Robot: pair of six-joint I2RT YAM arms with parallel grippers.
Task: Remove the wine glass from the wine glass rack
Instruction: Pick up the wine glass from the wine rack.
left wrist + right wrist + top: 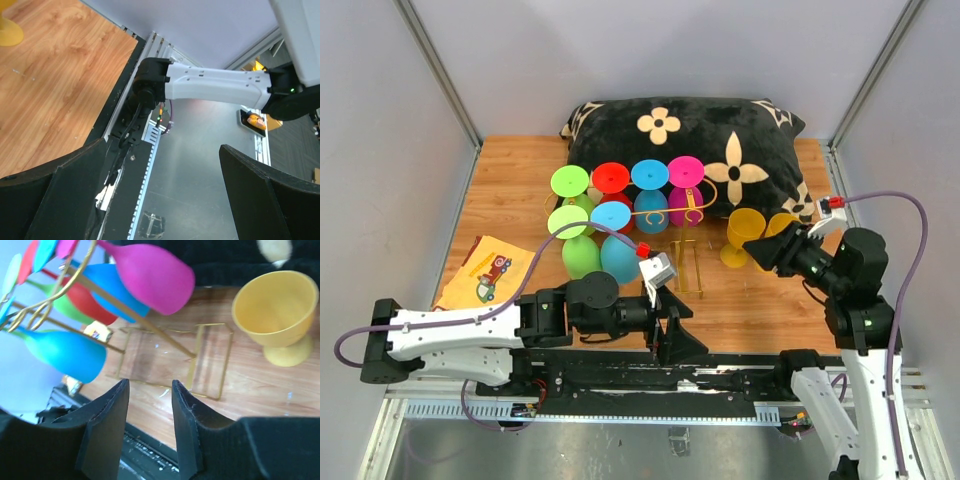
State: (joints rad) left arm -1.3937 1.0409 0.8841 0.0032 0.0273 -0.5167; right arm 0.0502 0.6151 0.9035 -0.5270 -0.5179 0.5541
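left pincer (161,145) wide and empty at the wooden counter (45,75) edge, right pincer (148,390) narrowly parted, holding nothing, thin gold wire wine glass rack (150,326) mid-counter, glossy coloured glasses (150,275) hanging bowl-down, yellow wine glass (272,310) upright beside it, another half hidden

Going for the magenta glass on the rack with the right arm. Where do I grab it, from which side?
Probably the bowl of the magenta glass, from its right. It hangs upside down, foot up on the wine glass rack, so the bowl hangs free below; a blue glass crowds its left, while its right faces the open right gripper.
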